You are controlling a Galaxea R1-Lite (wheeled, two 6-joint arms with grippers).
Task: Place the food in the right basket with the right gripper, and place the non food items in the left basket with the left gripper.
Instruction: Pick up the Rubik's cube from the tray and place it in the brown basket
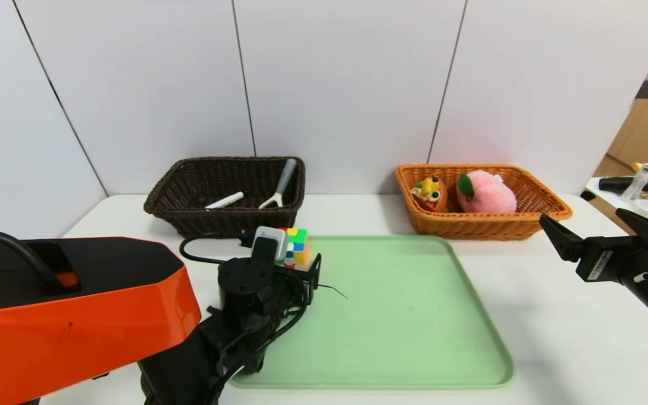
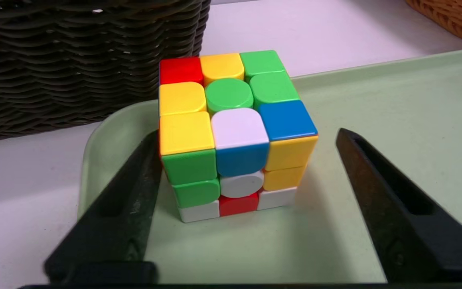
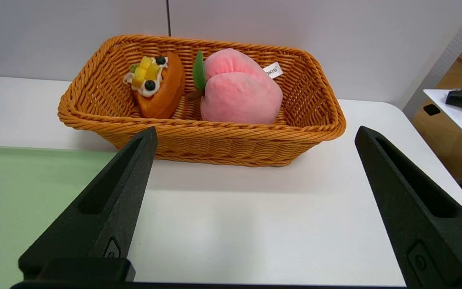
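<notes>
Head view showed the plush peach [image 1: 487, 192] and cake slice [image 1: 430, 193] already in the woven orange basket [image 1: 549, 216], the marker [image 1: 224, 201] and peeler [image 1: 280, 185] in the dark wicker basket [image 1: 166, 202]. Only the glossy puzzle cube [image 2: 231, 132] remained, between the left tool's [image 2: 251, 224] spread fingers on the smooth green tray [image 1: 414, 315]. The right tool [image 3: 251, 224] hung parted, just short of its basket.

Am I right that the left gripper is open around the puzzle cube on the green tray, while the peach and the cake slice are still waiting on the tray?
Not quite. The left gripper is open around the puzzle cube on the green tray, but the peach and the cake slice already lie in the orange basket, as the right wrist view shows.
</notes>
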